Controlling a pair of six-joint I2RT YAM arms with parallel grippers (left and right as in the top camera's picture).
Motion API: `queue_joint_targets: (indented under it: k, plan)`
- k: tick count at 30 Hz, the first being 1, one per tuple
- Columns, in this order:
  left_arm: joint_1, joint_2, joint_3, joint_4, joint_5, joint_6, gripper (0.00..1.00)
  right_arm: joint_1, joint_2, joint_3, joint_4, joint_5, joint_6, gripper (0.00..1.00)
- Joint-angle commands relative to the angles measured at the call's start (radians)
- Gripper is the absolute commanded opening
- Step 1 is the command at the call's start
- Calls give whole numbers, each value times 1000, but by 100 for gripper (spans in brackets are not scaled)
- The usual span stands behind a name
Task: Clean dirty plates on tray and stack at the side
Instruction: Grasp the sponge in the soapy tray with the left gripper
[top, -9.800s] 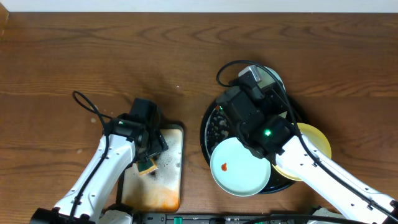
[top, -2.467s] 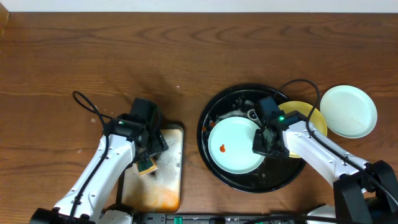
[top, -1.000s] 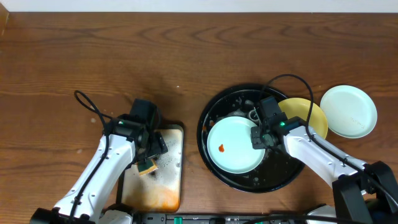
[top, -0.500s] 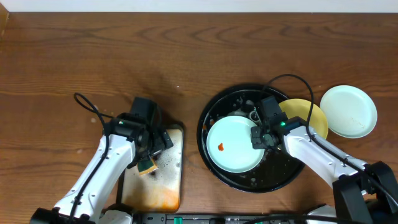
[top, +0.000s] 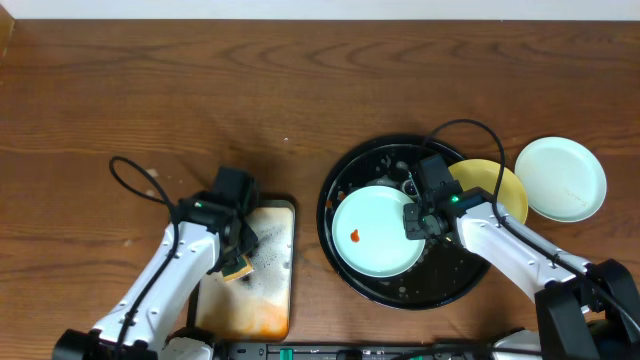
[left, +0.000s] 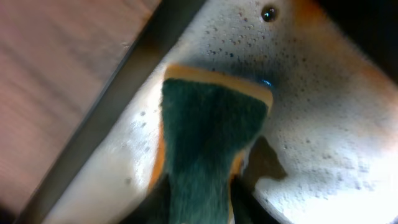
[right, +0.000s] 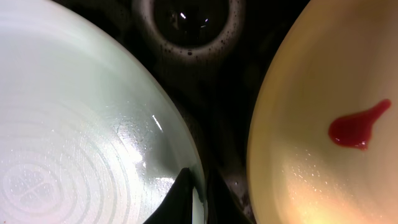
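Brown wood-grain counter (top: 150, 90) fills the overhead view, with a pale wall strip along the top edge. Right of centre sits the round black tray (top: 420, 292), flecked with white suds. Inside it, toward the left, lies a mint-blue plate (top: 378, 232) with a small red-orange sauce spot (top: 358, 237) near its left side. The right claw (top: 414, 222) is pinched closed on this plate's right rim; the right wrist view shows a dark fingertip (right: 182, 190) pressed on that rim.

A yellow plate (top: 495, 188) lies in the right of the tray, its far edge reaching over the raised rim, and it carries a red smear (right: 357, 126). A second mint-blue plate (top: 560, 178) rests on the counter at the upper right, just beside the yellow one and outside the tray.

At lower left, the left claw (top: 240, 252) hangs over a stained rectangular metal tray (top: 272, 300) and appears clamped on a green-and-yellow sponge (left: 208, 143).
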Motion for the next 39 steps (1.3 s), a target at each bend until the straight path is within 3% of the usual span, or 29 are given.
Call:
queue_joint_targets:
  k: [1, 9, 11, 15, 18, 21, 23, 28, 36, 37, 39]
  plan:
    - [2, 22, -84, 62, -26, -9, 8, -2, 17, -26, -11, 11, 19, 4]
    - [2, 61, -159, 173, 6, 0, 8, -2, 17, -26, -10, 11, 19, 4]
    - [2, 59, -145, 172, 51, 89, 8, -2, 17, -26, -10, 10, 19, 4]
    - [2, 51, -34, 82, 144, 174, 17, -2, 17, -26, -11, 11, 19, 4]
    - [0, 50, 92, -46, 162, 201, 32, -2, 17, -26, -11, 10, 23, 3]
    - [0, 50, 133, -107, 161, 203, 49, -2, 17, -26, -11, 10, 23, 3]
    - [0, 51, 124, -126, 130, 168, 52, -2, 17, -26, -11, 10, 23, 3]
    - [1, 53, 65, -137, -23, 42, 52, -2, 17, -26, -12, 10, 31, 3]
    - [0, 98, -64, 50, -29, 51, 51, -2, 17, -26, -11, 10, 34, 3]
    - [0, 111, -82, 74, -27, 56, 50, -2, 17, -26, -11, 10, 34, 3]
    - [0, 131, -93, 97, -3, 60, 37, -2, 17, -26, -11, 10, 34, 3]
